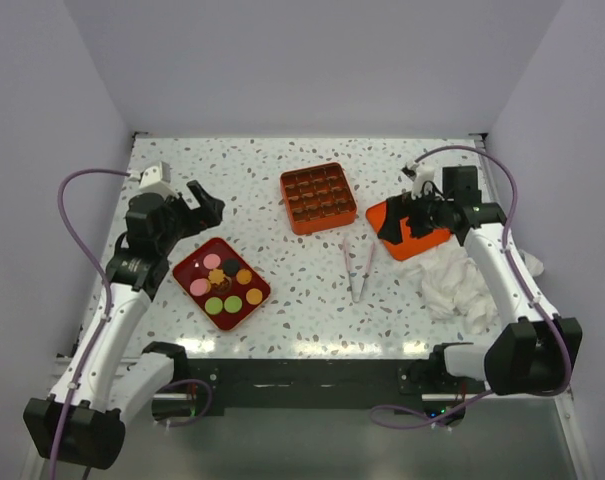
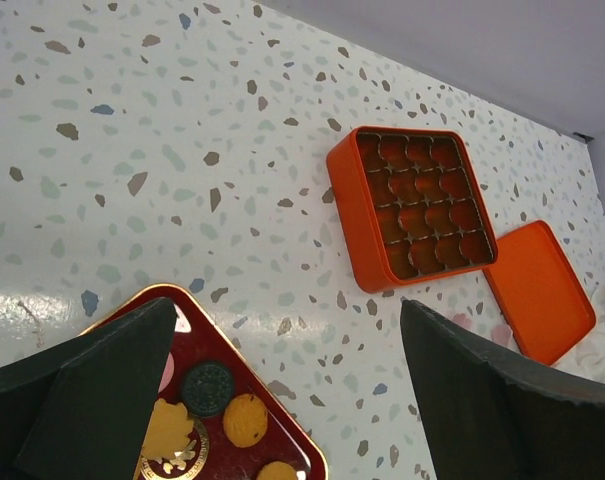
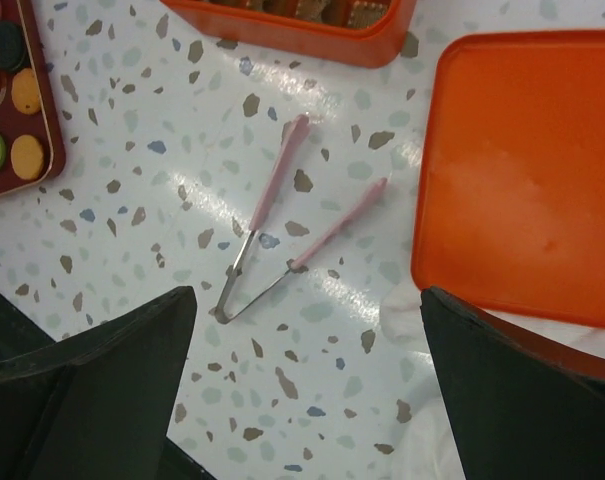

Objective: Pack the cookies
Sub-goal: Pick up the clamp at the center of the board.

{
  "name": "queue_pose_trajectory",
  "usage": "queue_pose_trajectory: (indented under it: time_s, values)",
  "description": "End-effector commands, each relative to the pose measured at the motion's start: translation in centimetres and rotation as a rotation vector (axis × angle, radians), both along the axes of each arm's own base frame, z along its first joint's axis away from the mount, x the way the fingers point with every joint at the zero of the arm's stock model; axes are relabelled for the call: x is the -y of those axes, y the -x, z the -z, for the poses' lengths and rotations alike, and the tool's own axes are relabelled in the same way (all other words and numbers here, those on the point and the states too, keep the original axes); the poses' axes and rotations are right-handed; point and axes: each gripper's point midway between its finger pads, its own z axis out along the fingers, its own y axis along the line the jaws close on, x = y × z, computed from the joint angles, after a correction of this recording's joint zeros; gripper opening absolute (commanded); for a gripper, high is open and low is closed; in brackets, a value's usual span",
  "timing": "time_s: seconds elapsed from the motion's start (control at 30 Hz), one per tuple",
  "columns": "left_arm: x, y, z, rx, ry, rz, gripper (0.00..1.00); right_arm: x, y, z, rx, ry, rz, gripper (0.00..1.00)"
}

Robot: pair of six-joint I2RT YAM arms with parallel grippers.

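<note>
Left claw [image 2: 287,330] and right claw [image 3: 307,295] both spread, empty. Cookies [image 1: 222,283] sit in red tray [image 1: 195,254], near-left on the table. Right claw hangs over pink tongs [image 3: 277,175]: best to centre on both handles, then close gently

Glossy speckled table [image 1: 312,300], metal tongs [image 3: 279,175] with pink handles, matt orange lid [image 3: 527,170].

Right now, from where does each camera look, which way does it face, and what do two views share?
Top external: above and behind, facing down on the table; both arms, left gripper, right gripper open.
Left wrist: faces forward-down at the divided orange box; own fingers.
Right wrist: faces down at the pink tongs; own fingers.
Shared: both wrist views show the orange lid and cookies.
</note>
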Motion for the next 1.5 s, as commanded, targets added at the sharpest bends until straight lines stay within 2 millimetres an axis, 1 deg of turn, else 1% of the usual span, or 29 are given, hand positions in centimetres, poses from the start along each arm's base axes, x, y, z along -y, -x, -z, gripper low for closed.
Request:
queue_pose_trajectory:
  time_s: [0.0,0.03,0.07,0.13,0.2,0.23,0.27,0.3,0.33,0.37,0.4,0.43,0.5,0.57,0.6,0.63,0.73,0.77,0.8,0.83,0.87,1.0,1.1,1.23,1.3,1.4,1.47]
  values:
    - [-1.3,0.9,-0.6,0.026,0.006,-0.078,1.0,-0.8,0.3,1.3,-0.07,-0.061,0.022,0.99]
    - [-1.5,1.1,0.0,0.01,0.007,-0.088,1.0,-0.9,0.5,2.0,-0.094,-0.067,0.051,0.99]
    - [-1.5,1.3,0.0,0.014,0.014,-0.094,1.0,-0.5,0.3,2.5,-0.096,-0.036,0.081,0.99]
    - [-1.5,1.6,0.7,-0.001,0.039,-0.107,1.0,-1.4,0.3,3.3,-0.118,-0.024,0.116,0.99]
    - [-1.3,1.7,0.9,-0.008,0.054,-0.105,1.0,-2.4,0.4,3.9,-0.119,0.006,0.129,0.99]
    - [-1.4,1.7,1.0,-0.011,0.056,-0.107,1.0,-2.8,0.9,4.8,-0.152,0.007,0.161,0.99]
    - [-1.3,1.6,1.1,-0.019,0.057,-0.107,1.0,-3.1,1.2,5.2,-0.158,0.014,0.175,0.99]
    - [-1.3,1.7,1.3,-0.028,0.055,-0.108,1.0,-3.2,0.9,5.5,-0.125,0.051,0.215,0.99]
    - [-1.3,1.7,1.2,-0.031,0.06,-0.108,1.0,-3.2,1.5,6.6,-0.158,0.046,0.282,0.99]
    - [-1.2,1.7,1.3,-0.034,0.065,-0.109,1.0,-3.2,1.7,7.0,-0.156,0.057,0.314,0.99]
    - [-1.1,1.8,1.4,-0.041,0.073,-0.104,1.0,-4.0,1.9,7.2,-0.146,0.05,0.316,0.99]
    - [-1.1,1.8,1.7,-0.047,0.074,-0.107,1.0,-4.5,2.8,8.2,-0.177,0.035,0.313,0.99]
    - [-1.0,2.1,1.9,-0.051,0.08,-0.105,1.0,-5.9,3.3,8.5,-0.165,0.015,0.29,0.99]
    - [-1.1,2.3,2.2,-0.055,0.076,-0.107,1.0,-5.8,3.3,9.3,-0.144,0.054,0.32,0.99]
    - [-1.3,2.5,2.4,-0.066,0.071,-0.113,1.0,-6.3,3.4,9.6,-0.129,0.075,0.312,0.99]
    - [-1.4,2.6,2.4,-0.067,0.069,-0.116,1.0,-6.1,3.0,10.2,-0.128,0.107,0.338,0.99]
    - [-1.6,2.9,2.5,-0.071,0.059,-0.124,1.0,-6.5,2.6,11.1,-0.142,0.146,0.373,0.98]
    - [-1.7,2.9,2.4,-0.065,0.06,-0.128,1.0,-6.6,2.7,12.0,-0.156,0.173,0.373,0.97]
    - [-1.7,2.9,2.5,-0.061,0.063,-0.127,1.0,-6.7,2.7,12.5,-0.167,0.184,0.376,0.96]
    - [-1.6,3.0,2.7,-0.059,0.066,-0.123,1.0,-7.1,2.7,12.8,-0.179,0.184,0.367,0.92]
    - [-1.4,3.1,2.9,-0.057,0.071,-0.113,1.0,-7.4,2.9,13.6,-0.196,0.204,0.357,0.91]
    - [-1.2,3.0,3.1,-0.058,0.051,-0.091,1.0,-7.3,2.3,13.7,-0.192,0.237,0.383,0.86]
    - [-1.0,3.1,3.7,-0.068,0.064,-0.084,1.0,-7.4,2.4,14.5,-0.205,0.255,0.388,0.83]
    - [-0.8,3.3,3.7,-0.057,0.081,-0.079,1.0,-7.9,2.5,15.1,-0.216,0.263,0.386,0.78]
    - [-0.9,3.2,3.6,-0.058,0.074,-0.08,1.0,-8.6,2.5,15.1,-0.212,0.263,0.377,0.77]
    - [-1.0,3.2,3.5,-0.058,0.069,-0.083,1.0,-8.8,2.4,15.5,-0.217,0.273,0.391,0.77]
    - [-1.0,3.2,3.5,-0.056,0.067,-0.085,1.0,-8.5,2.2,15.9,-0.212,0.289,0.407,0.76]
